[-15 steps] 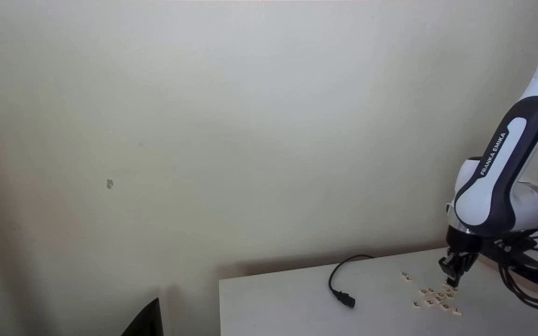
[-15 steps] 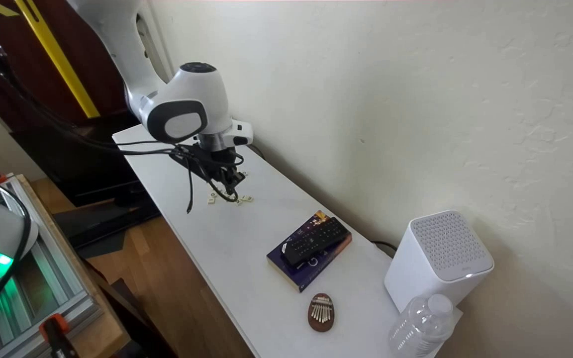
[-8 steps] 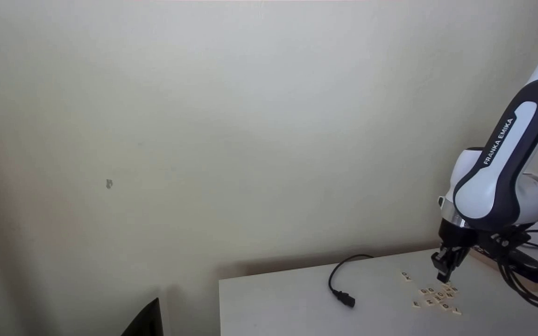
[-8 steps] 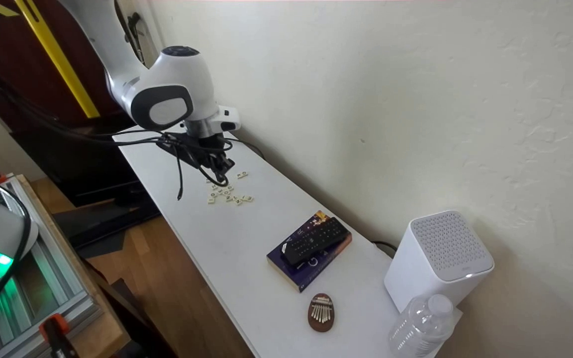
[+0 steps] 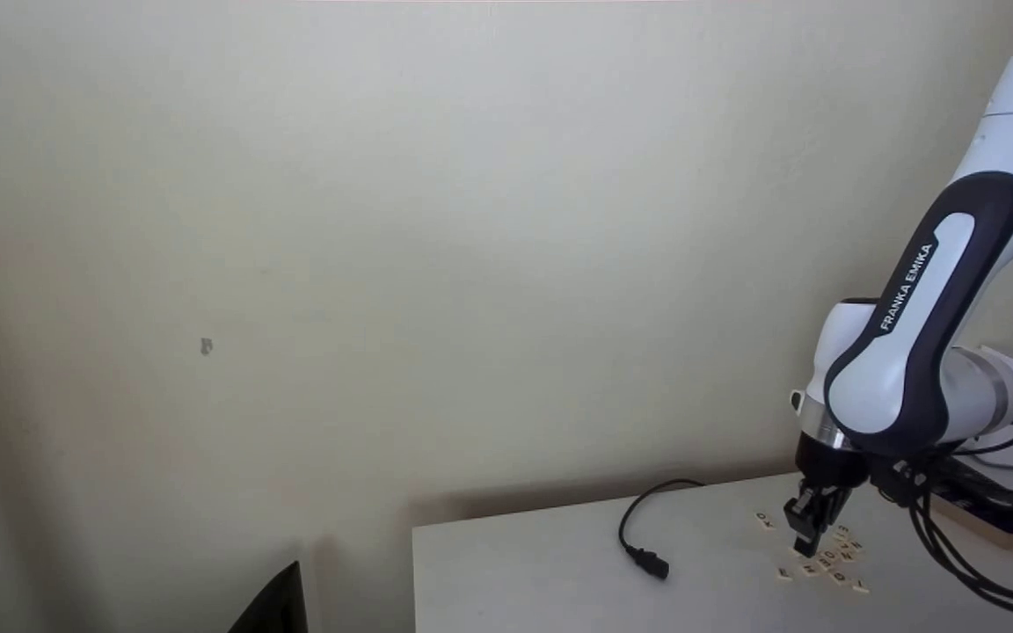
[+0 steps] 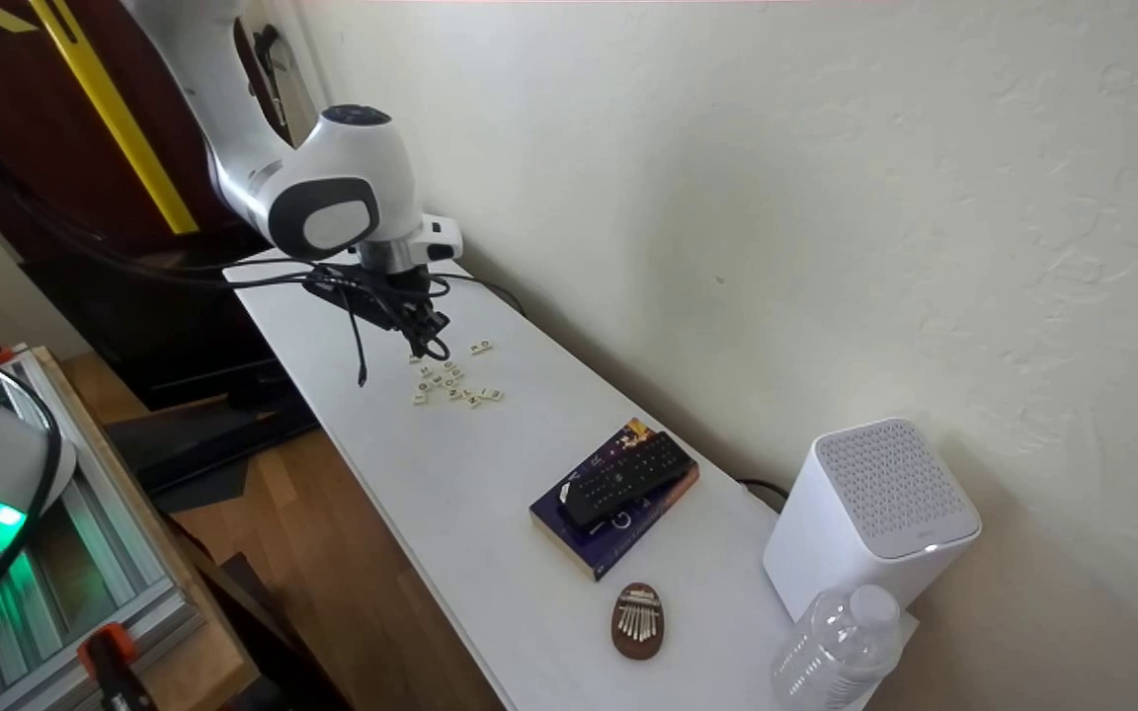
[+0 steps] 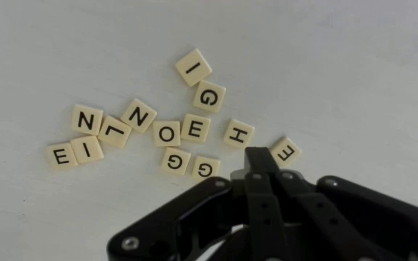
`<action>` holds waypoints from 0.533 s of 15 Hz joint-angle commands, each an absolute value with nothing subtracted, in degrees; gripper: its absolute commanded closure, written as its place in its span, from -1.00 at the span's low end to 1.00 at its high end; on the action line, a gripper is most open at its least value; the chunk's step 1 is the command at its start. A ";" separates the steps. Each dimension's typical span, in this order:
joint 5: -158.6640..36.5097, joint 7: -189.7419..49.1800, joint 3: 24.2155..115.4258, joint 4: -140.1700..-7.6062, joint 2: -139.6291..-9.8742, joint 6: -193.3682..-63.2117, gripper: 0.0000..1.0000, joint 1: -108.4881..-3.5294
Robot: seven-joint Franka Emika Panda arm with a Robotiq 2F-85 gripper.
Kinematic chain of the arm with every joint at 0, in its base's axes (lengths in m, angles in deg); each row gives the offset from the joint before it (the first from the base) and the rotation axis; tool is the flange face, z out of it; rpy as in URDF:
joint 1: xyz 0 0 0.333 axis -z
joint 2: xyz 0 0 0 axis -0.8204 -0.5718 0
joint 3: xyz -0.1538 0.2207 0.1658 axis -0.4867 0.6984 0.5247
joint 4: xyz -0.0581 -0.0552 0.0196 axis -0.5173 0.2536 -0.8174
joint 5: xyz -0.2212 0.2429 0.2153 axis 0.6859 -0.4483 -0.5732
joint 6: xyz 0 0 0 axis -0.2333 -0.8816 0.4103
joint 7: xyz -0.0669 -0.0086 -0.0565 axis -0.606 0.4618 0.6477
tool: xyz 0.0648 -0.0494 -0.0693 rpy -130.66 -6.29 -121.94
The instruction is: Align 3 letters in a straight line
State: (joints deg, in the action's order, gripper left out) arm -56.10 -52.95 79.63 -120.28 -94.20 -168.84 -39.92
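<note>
Near the H (image 7: 239, 133): gripper (image 7: 262, 159), jaws clenched on nothing visible, presumably for pushing; to either side of the H, loose letters (image 7: 167, 133), seemingly awaiting alignment.

Letters (image 7: 166, 133) on table (image 6: 450, 484), remote (image 6: 625, 478) on book (image 6: 613, 543), bottle (image 6: 838, 647) before box (image 6: 851, 523)

In an exterior view, gripper (image 5: 806, 549) points down at letters (image 5: 826, 563), lower right; cable (image 5: 650, 563) lies on table (image 5: 524, 576), lower centre-right.

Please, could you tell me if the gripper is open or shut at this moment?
Shut. In the wrist view, the gripper has its fingertips together, with no visible gap between them.
</note>
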 commanded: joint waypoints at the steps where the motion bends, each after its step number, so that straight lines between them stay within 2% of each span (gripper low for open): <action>1: -56.73 -52.05 79.29 -117.68 -96.98 -167.12 1.00 -39.97; 8: -56.55 -51.33 79.33 -115.52 -99.72 -167.03 1.00 -38.96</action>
State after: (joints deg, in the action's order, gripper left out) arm -56.10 -52.65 78.95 -117.52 -98.06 -168.18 -39.66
